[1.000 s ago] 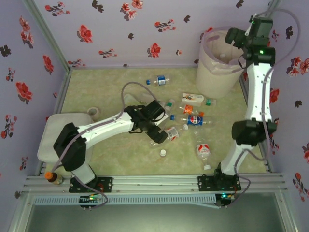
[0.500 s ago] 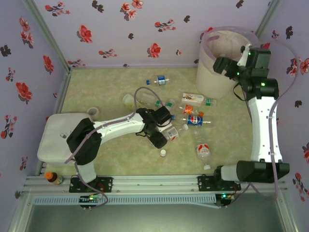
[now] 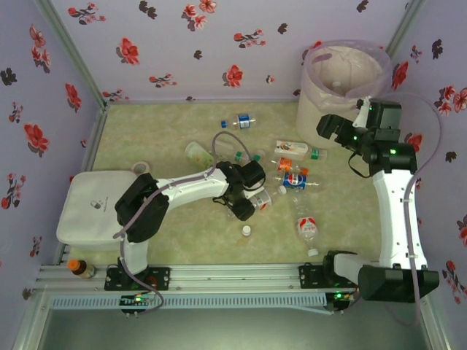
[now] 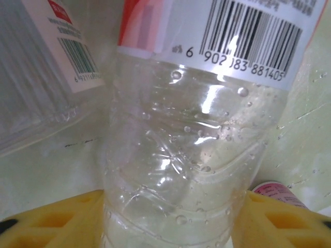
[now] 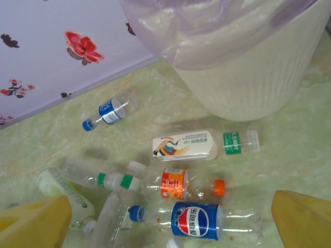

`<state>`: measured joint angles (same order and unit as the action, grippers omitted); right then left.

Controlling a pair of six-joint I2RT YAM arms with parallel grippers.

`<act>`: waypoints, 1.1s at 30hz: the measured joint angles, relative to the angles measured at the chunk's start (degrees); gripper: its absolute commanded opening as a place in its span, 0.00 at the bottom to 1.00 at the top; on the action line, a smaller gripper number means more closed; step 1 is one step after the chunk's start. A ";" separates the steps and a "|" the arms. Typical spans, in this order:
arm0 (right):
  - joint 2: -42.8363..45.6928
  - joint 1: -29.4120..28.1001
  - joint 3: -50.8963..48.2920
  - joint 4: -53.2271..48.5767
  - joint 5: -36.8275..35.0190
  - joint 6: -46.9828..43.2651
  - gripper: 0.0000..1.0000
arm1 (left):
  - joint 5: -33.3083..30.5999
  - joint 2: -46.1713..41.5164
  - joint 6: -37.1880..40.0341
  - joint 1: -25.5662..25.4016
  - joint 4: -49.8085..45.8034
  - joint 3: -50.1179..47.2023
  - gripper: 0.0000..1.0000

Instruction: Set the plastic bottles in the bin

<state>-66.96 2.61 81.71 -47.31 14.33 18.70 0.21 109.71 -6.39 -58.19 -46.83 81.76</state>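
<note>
The left pincer [image 3: 244, 207] is closing on a clear plastic bottle [image 4: 191, 144]. Its yellow fingers [image 4: 51, 219] are sitting against either side of the bottle's lower body, and the gap between them is about as wide as the bottle. The bottle is running straight out ahead of the pincer, and its red-and-white barcode label [image 4: 248, 46] is lying at the far end. A second clear bottle [image 4: 41, 67] is lying ahead and to one side of the first one, just beside it. A pink cap [image 4: 276, 190] is peeking out next to the other finger.

The right pincer [image 3: 330, 128] is hanging wide open with nothing between its fingers [image 5: 36, 222]. The bin [image 5: 258, 77] is standing ahead of it, past one fingertip, and its pink bag [image 5: 207, 26] is draping over the rim. More bottles are lying on the green table [image 5: 289, 155] in front of the open jaws. The blue cola bottle [image 5: 207, 219] is nearest. The orange-capped bottle [image 5: 189, 185] is lying just beyond it, and the white-labelled bottle [image 5: 201, 144] is lying near the bin's foot. The blue-labelled bottle [image 5: 111, 111] is lying farther off by the wall.
</note>
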 measured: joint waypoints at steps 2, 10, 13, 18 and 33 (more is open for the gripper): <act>0.11 0.00 -0.74 0.74 1.27 0.92 0.99 | -0.02 0.00 -0.11 0.00 -0.17 0.13 0.51; 2.95 -0.28 -4.90 8.76 10.58 8.24 0.98 | -1.05 -2.95 -0.55 0.00 -1.27 0.96 0.51; 4.46 -1.38 -7.23 13.99 14.60 11.74 0.94 | -1.33 -7.39 -0.55 0.02 -1.46 0.98 0.51; 4.83 -7.02 -9.05 20.00 18.16 15.21 0.79 | -0.13 -18.14 -3.34 2.91 1.95 -2.80 0.35; -9.29 -28.70 -10.78 30.08 13.70 18.78 0.87 | 1.60 -30.21 -15.98 11.39 20.02 -17.92 0.23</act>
<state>-76.25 -26.09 70.94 -17.23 28.03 37.47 1.80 79.50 -22.37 -46.81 -26.81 63.83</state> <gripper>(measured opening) 0.847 0.450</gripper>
